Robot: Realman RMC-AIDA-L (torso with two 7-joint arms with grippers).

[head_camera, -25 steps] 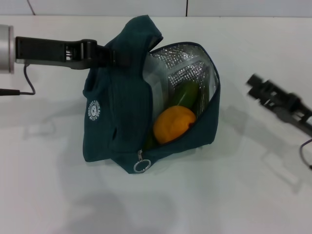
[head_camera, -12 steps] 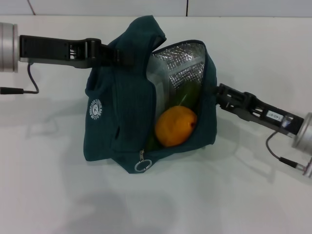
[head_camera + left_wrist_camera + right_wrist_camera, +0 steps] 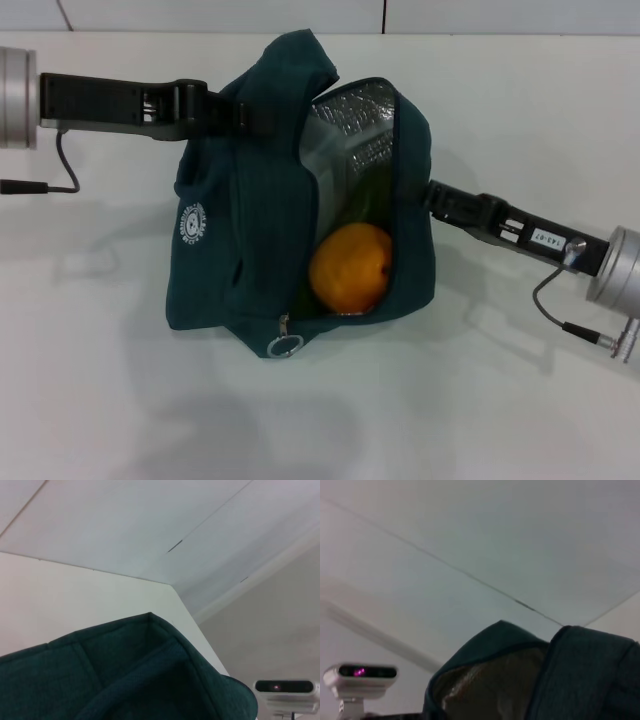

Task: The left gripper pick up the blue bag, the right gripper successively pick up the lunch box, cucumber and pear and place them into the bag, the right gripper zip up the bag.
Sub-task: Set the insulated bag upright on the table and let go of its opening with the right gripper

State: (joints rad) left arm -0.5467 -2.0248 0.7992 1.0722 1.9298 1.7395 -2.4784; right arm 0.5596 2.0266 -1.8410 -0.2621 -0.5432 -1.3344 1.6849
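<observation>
The blue bag (image 3: 225, 250) stands on the white table with its mouth open toward me. My left gripper (image 3: 250, 112) reaches in from the left and is shut on its handles at the top. Inside, the orange-yellow pear (image 3: 348, 270) lies in front. Behind it the dark green cucumber (image 3: 375, 195) leans against the foil lining, and the clear lunch box (image 3: 328, 165) stands at the back left. My right gripper (image 3: 432, 196) presses against the bag's right wall, its fingertips hidden by the fabric. The ring zipper pull (image 3: 287, 346) hangs at the bag's lower front corner.
Bare white table (image 3: 500, 400) surrounds the bag. Cables trail from both wrists, the left cable (image 3: 60, 170) and the right cable (image 3: 560, 320). The left wrist view shows bag fabric (image 3: 125, 670) and the head camera (image 3: 286, 690). The right wrist view shows the bag's rim (image 3: 590, 670).
My right arm swung in from the far right to the bag's right wall and pushed it leftward. The opening narrowed and the pear shifted slightly left. The left gripper kept its hold.
</observation>
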